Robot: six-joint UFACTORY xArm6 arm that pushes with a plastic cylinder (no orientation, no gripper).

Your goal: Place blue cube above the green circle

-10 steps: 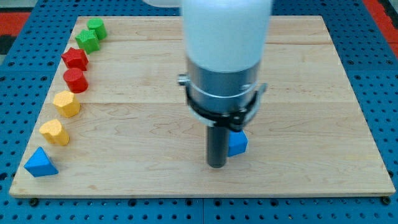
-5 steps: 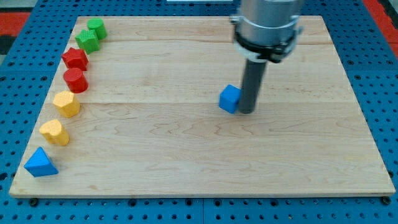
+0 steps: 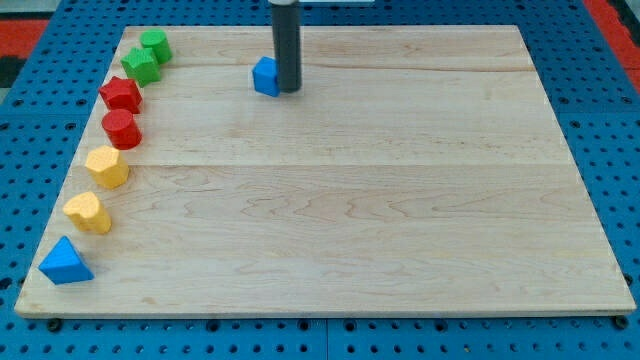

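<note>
The blue cube [image 3: 265,77] sits near the view's top, a little left of the board's middle. My tip [image 3: 288,90] rests against the cube's right side. The green circle [image 3: 154,44] is at the view's top left corner of the board, well to the left of the cube. A green block [image 3: 140,66] sits just below and left of the circle.
Down the board's left edge run a red block [image 3: 121,94], a red cylinder [image 3: 122,129], two yellow blocks [image 3: 107,166] [image 3: 88,212] and a blue triangle [image 3: 65,261]. The wooden board [image 3: 400,200] lies on a blue pegboard.
My tip has pushed the blue cube from the board's lower middle up and to the left, to near the view's top. The other blocks have not moved.
</note>
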